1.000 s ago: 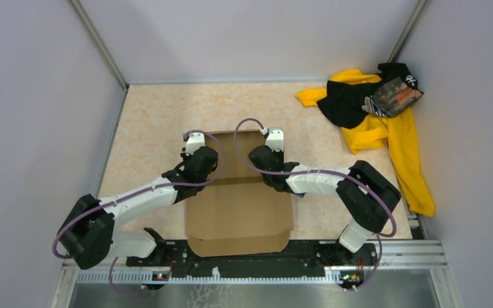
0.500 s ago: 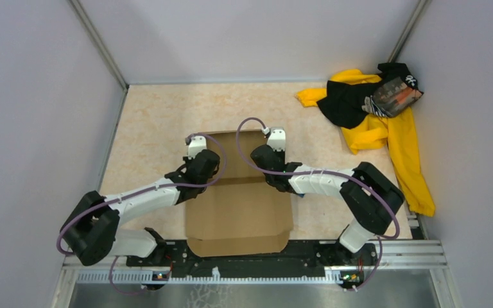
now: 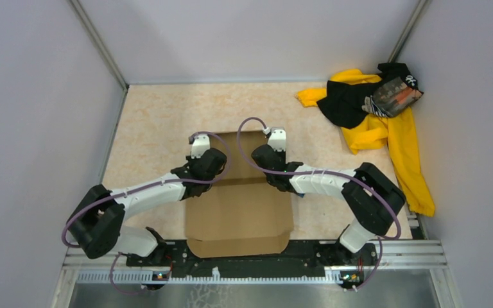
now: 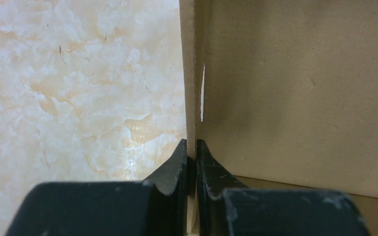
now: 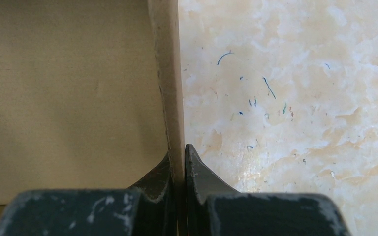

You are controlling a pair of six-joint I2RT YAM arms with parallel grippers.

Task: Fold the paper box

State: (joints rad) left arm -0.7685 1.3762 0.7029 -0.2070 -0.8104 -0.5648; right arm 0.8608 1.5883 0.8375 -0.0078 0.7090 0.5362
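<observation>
wrists: left end effector (image 4: 191, 145), right end effector (image 5: 177, 150) pinch paper box (image 4: 300, 88) edges; overhead: hidden

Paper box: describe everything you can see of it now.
The paper box is plain brown cardboard, lying on the table, with a crease across its middle and a notched flap at its near edge. Its far half has upright side walls; the left gripper pinches the left wall, the right gripper the right wall.
</observation>
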